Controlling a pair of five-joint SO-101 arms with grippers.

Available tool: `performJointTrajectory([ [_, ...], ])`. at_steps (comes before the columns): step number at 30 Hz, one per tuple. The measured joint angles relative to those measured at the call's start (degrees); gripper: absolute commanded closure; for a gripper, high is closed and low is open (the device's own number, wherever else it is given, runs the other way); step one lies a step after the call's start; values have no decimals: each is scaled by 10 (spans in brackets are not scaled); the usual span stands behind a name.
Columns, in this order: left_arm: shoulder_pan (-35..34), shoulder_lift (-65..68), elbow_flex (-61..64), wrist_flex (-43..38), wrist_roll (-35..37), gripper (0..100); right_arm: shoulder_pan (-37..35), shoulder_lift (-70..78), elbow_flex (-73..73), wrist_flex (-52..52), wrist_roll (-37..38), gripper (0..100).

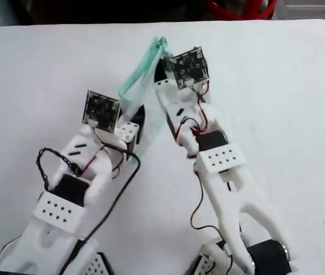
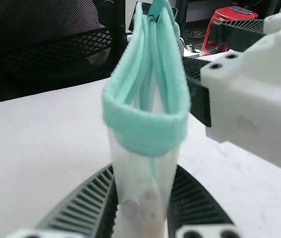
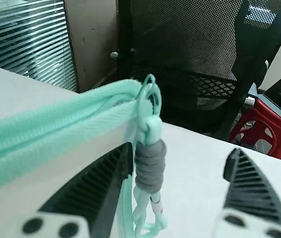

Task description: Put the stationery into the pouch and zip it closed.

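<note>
The clear pouch (image 2: 142,198) stands on edge above the white table (image 1: 277,114), between the two arms, with its teal zipper (image 2: 145,124) uppermost. The left gripper (image 2: 144,183) is clamped on the near end of the pouch, one ribbed finger on each side wall. Along the top the two zipper tapes gape apart in a long loop and meet only at the far end, where the zipper pull (image 3: 150,158), wrapped in grey cord, hangs down. The right gripper (image 3: 182,158) waits there with its jaws spread wide, and the pull is just beside the inner face of one finger (image 3: 100,183).

The zipping step appears to be in hand but not yet begun, as the mouth is open along nearly its whole length. The next move likely calls for the right claw to close squarely on the small, dangling pull. It would then draw the pull along the tapes toward the left arm, which braces the pouch against the tug.

Pale shapes show through the pouch wall low down, but whether the stationery is inside cannot be made out. The lower tip of the pull is cut off at the frame edge. It is unclear whether the pull touches the finger. From above, the arms and their wrist cameras cover most of the pouch body.
</note>
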Motion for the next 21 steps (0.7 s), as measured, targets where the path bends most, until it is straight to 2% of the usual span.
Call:
performJointTrajectory([
  [9, -1, 0, 0, 0, 0, 887, -3, 105, -36, -30, 0, 680],
  [17, -1, 0, 0, 0, 0, 887, -4, 109, -42, -31, 0, 686],
  [21, -1, 0, 0, 0, 0, 887, -4, 105, -42, -31, 0, 825],
])
